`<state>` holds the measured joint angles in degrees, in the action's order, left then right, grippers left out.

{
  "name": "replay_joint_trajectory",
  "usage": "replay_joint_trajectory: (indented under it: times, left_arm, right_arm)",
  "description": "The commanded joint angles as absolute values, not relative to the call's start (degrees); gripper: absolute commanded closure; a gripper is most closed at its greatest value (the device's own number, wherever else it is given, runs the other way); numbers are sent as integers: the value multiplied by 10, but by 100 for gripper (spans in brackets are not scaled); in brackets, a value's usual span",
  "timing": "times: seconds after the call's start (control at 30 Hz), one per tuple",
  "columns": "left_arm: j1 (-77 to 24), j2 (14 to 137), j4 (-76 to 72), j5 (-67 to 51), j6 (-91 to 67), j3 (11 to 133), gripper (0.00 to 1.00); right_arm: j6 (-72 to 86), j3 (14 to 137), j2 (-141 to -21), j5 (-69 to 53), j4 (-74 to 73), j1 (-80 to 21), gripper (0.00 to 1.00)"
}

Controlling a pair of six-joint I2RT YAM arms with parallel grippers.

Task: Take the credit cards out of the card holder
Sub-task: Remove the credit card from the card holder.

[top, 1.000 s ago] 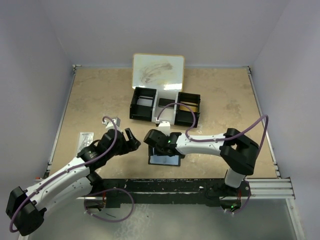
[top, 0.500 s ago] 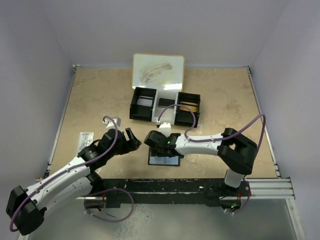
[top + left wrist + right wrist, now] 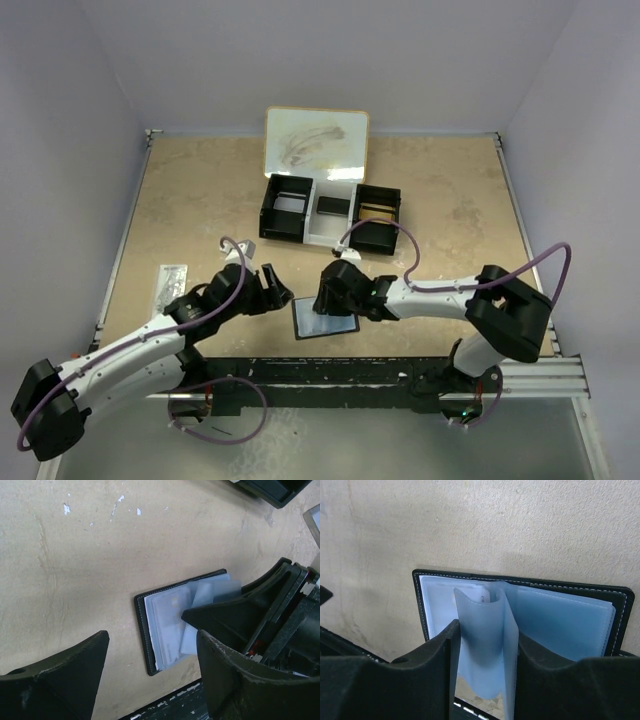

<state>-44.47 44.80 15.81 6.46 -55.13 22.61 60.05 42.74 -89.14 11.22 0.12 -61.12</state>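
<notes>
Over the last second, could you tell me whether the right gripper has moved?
Yes. The right gripper shifted to the right and slightly nearer the table's front edge, away from the tray.

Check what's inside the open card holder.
Translucent blue sleeves; the right gripper pinches one, bowed between its fingers. A white card edge shows behind it. Any other cards are hidden by the sleeves.

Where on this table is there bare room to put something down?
Widest bare patch: right of the tray, out to the table's right edge. Another: left of the tray and whiteboard, beyond the small packet. Crowded: near middle, where left pincer and right pincer meet at the open card holder.
</notes>
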Motion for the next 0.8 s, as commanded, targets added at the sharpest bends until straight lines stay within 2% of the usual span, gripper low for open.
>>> replay_joint_trajectory:
  times: [0.0,0.27,0.47,0.77]
  left_arm:
    - [-464,452,104,54,-566,217,32]
    - [-519,489,45,47,-571,212,34]
    - [-583,538,-11,81,-587,211,42]
    - [-633,609,-110,106,-593,189,42]
  right_arm:
    - [611,389,-871,69,66,-599,59]
    - [629,344,-853,41,125,-581,59]
    - [650,301,-847,8,184,-553,60]
    - [658,281,-854,-12,211,-543,60]
